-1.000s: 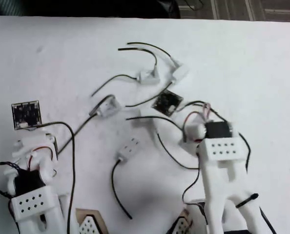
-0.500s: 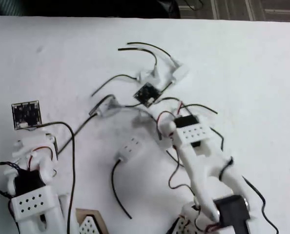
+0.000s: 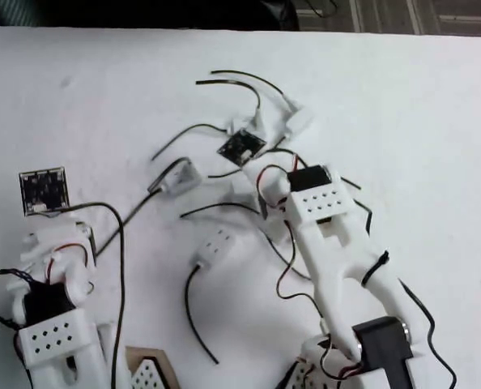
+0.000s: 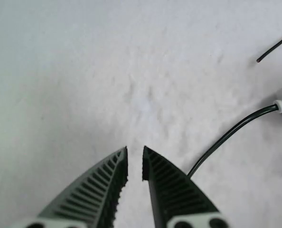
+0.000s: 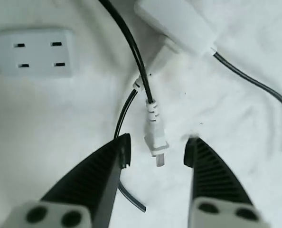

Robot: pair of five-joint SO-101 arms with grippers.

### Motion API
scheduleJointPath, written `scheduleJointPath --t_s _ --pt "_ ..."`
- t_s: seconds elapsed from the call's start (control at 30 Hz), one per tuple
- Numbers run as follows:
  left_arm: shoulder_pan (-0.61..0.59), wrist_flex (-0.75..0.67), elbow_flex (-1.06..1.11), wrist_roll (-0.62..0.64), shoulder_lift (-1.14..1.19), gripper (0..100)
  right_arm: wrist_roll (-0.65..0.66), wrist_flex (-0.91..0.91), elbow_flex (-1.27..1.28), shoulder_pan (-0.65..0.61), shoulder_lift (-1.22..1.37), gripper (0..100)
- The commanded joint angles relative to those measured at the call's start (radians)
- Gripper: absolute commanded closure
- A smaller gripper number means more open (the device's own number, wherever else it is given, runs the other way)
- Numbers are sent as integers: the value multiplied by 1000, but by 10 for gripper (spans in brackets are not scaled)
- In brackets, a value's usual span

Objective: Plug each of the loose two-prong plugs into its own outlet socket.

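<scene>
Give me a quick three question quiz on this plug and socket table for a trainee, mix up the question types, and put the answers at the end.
1. The right claw has a finger on either side of the white plastic two-prong plug. True or false: the claw is shut on that plug.
2. How many slots show on the face of the white rectangular outlet block? A two, B four, C eight.
3. Fill the blank: the thin cord running into the plug is ____ in colour.

Key: 1 false, the claw is open; 2 B; 3 black.
</scene>
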Motion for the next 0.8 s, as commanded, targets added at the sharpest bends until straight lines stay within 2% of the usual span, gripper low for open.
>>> scheduleJointPath --t_s 0.0,0.3,0.47,0.77 --pt "-2 -17 -5 -6 -10 924 92 4 23 -5 -4 811" --pt "-2 -17 -5 -6 -10 924 101 -45 37 36 7 811" --pt "-2 -17 -5 -6 -10 924 101 -41 -11 39 134 812" --pt "-2 -17 -5 -6 -10 924 101 225 -376 50 386 812"
